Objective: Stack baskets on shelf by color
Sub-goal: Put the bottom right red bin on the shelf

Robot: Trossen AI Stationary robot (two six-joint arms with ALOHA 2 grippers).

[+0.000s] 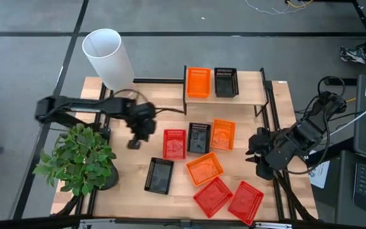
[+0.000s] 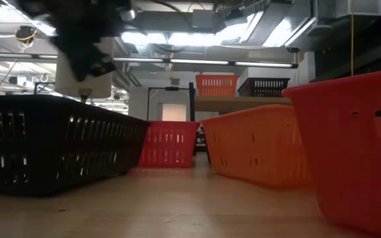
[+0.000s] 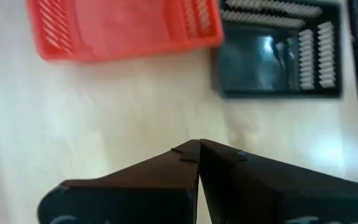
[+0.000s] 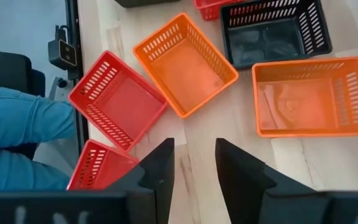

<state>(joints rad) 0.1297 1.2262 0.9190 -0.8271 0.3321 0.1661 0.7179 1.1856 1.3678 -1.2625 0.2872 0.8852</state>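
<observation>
Orange and black baskets are already on the shelf (image 1: pixel 250 95): one orange basket (image 1: pixel 198 82) and, just to its right, one black basket (image 1: pixel 225 82), both upright and empty. The remaining seven lie on the desk (image 1: pixel 126 184), all empty. A red basket (image 1: pixel 175 143), a black basket (image 1: pixel 199 137) and an orange basket (image 1: pixel 223 134) sit side by side in a row nearer than the shelf. Nearer still are a second orange basket (image 1: pixel 204 168), tilted, and two red baskets (image 1: pixel 212 195) (image 1: pixel 246 201) by the near edge. A third black basket (image 1: pixel 159 175) lies apart to the left.

Left gripper (image 1: pixel 135 144) hangs over bare desk left of the red basket in the row, fingers clenched together, grasping nothing. Right gripper (image 1: pixel 254 152) hovers at the desk's right side, fingers released and apart, empty.

A potted plant (image 1: pixel 78 159) and a white cylinder (image 1: pixel 108 57) stand at the left.
</observation>
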